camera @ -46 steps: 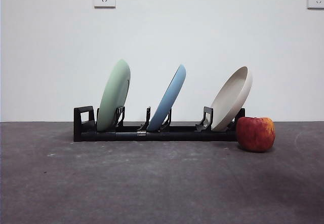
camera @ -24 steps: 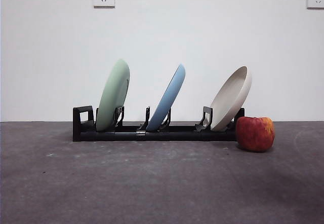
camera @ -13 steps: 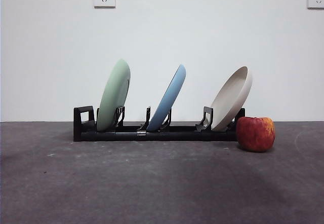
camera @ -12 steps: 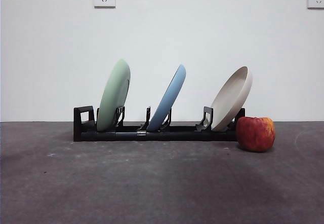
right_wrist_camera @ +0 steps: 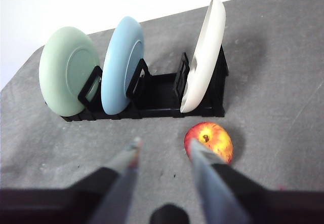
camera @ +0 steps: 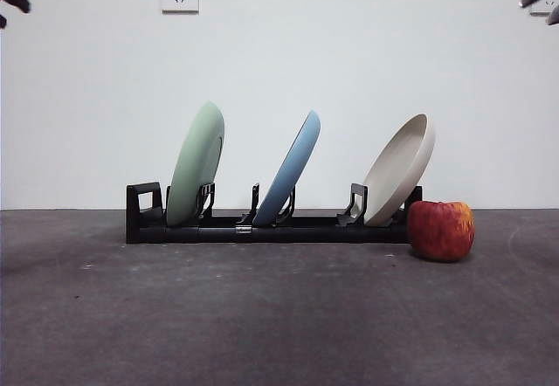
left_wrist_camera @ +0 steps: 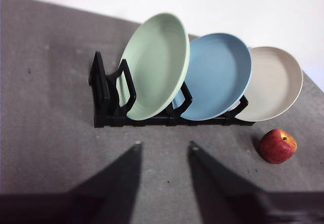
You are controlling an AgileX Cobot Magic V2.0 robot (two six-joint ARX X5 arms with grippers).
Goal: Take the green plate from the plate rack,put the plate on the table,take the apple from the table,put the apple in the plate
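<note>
Red apple (right_wrist_camera: 208, 142) beside right pincer (right_wrist_camera: 164, 149)

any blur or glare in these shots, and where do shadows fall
Front view: sharp, evenly lit, faint broad shadows on the table. Left wrist view: left end effector blurred and dark, green plate crisp. Right wrist view: right end effector blurred, beige plate nearly overexposed, soft shadow beside the apple.

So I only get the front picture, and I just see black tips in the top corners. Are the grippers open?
Observer: Yes. The left gripper is open, pointing toward the pale mint green round plate.
Operator: And the other one?
Observer: The right gripper is open too, holding nothing, up over the roundish red apple with yellow streaks.
Operator: Does the apple have a stem?
Observer: Yes, a short brown stem in a yellow dip on top.
</note>
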